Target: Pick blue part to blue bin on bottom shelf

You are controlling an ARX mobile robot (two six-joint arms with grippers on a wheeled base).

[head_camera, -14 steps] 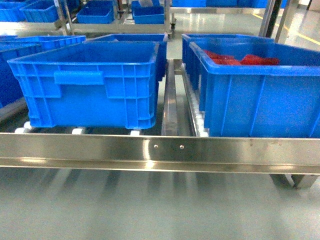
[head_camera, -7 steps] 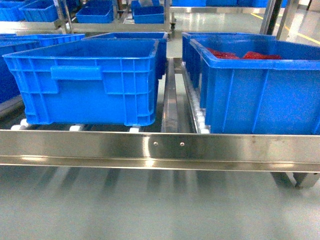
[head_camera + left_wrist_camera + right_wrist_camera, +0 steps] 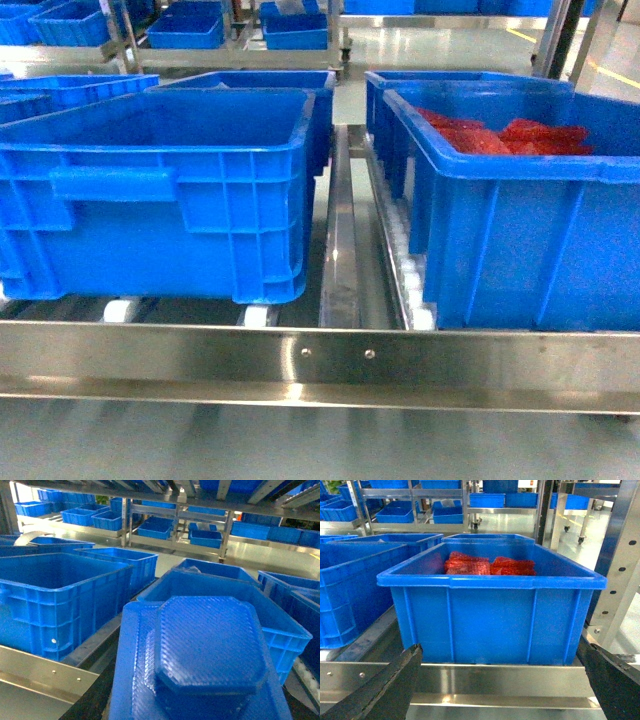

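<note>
Blue bin [image 3: 170,190] sits left on bottom shelf [image 3: 320,365], inside bare; crate with red packets [image 3: 520,220] right of it, steel divider [image 3: 340,250] between; blue part [image 3: 210,650] fills left wrist view, seemingly carried, left claw itself hidden, grip unclear; right claw [image 3: 500,680] spread wide, empty, facing red-packet crate.

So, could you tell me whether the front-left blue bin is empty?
Apparently empty: the blue bin shows only smooth blue walls; its floor is hidden.
</note>
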